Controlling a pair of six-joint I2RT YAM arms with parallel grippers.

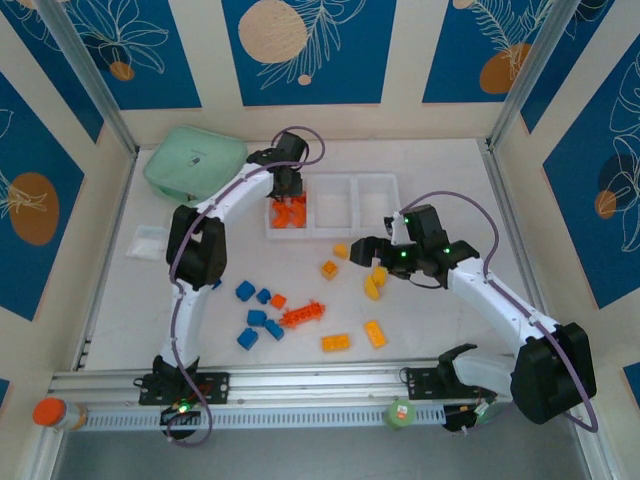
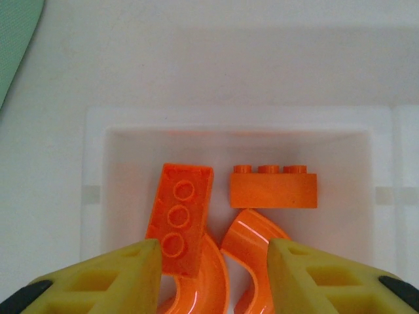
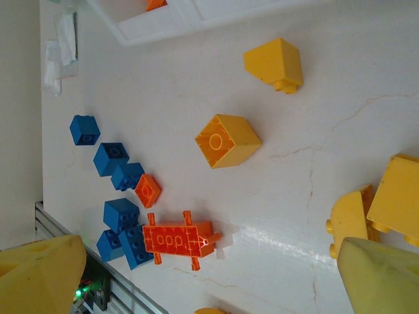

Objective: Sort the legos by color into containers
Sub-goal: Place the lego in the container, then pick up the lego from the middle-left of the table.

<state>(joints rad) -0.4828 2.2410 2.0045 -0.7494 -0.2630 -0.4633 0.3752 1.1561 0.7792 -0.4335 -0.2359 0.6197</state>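
Note:
Three joined translucent white containers (image 1: 350, 205) stand at the back centre. The left bin (image 2: 98, 196) holds several red-orange legos (image 2: 273, 190), two of them curved. My left gripper (image 2: 213, 275) hangs over this bin (image 1: 288, 192), open, and the pieces lie loose on the floor below its yellow fingers. On the table are yellow-orange legos (image 1: 375, 333), blue legos (image 1: 257, 318) and a red-orange axle piece (image 1: 303, 315). My right gripper (image 1: 362, 252) hovers open above the yellow ones (image 3: 228, 140), with nothing between its fingers (image 3: 39, 275).
A mint green case (image 1: 195, 160) lies at the back left, with a small clear bag (image 1: 147, 242) in front of it. An aluminium rail (image 1: 300, 385) runs along the front edge. An orange-capped object (image 1: 48, 412) and a green round one (image 1: 401, 412) sit below it.

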